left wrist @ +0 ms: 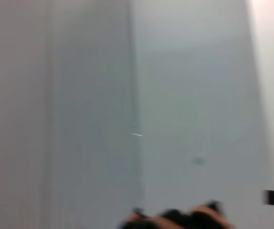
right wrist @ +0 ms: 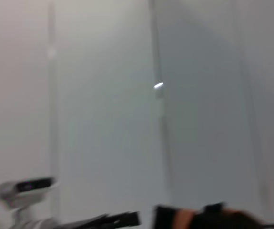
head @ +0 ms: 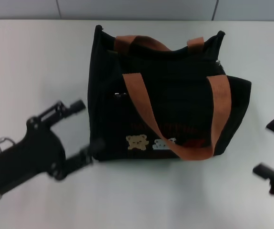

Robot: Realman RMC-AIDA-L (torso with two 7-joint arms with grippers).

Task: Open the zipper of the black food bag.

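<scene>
The black food bag stands in the middle of the white table, with two orange-brown handles, bear prints and red lettering on its front. Its zipper runs along the dark top seam; a small silver bit shows near the top right corner, and I cannot tell if it is the pull tab. My left gripper is open at the bag's left side, one fingertip close to the lower left corner. My right gripper is open, apart from the bag on its right. A blurred strip of the bag shows in both wrist views.
A tiny silver stud sits on the bag's left panel. The white table runs out on every side of the bag. A grey panelled wall stands behind the table's far edge.
</scene>
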